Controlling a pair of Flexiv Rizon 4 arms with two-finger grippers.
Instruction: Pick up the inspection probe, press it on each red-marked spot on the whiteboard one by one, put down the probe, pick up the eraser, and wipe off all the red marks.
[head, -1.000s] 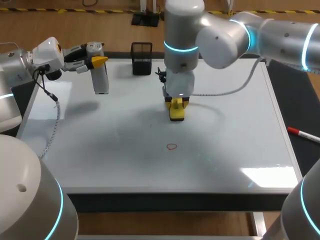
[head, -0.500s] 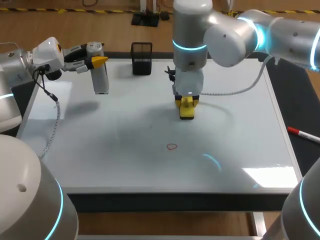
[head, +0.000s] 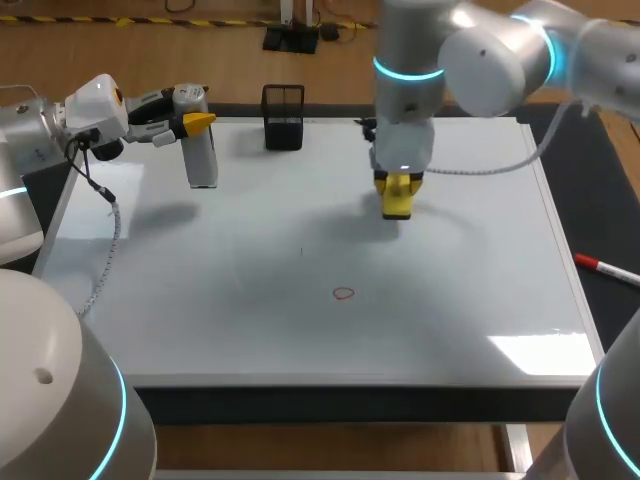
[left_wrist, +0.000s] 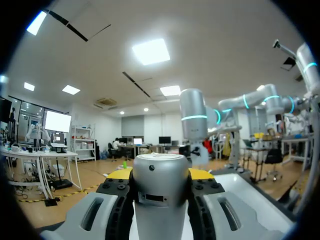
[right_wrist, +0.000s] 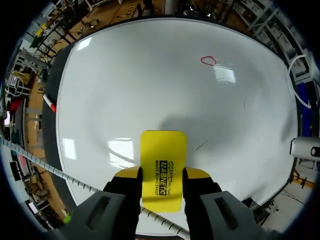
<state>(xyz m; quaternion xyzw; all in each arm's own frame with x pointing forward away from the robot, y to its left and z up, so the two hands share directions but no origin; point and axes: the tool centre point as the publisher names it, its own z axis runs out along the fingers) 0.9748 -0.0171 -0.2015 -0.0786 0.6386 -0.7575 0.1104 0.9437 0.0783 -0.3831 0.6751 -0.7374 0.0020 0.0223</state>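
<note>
Since the right gripper is closed on the eraser, the only visible red mark matters: it lies ahead of the eraser, roughly along its long axis. Farther from the mark, the left gripper clamps the probe upright.

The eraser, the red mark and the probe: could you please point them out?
eraser (right_wrist: 163, 167): right wrist view, middle of its yellow face.
red mark (head: 344, 294): head view, the loop's centre.
probe (head: 202, 160): head view, its grey body.
</note>
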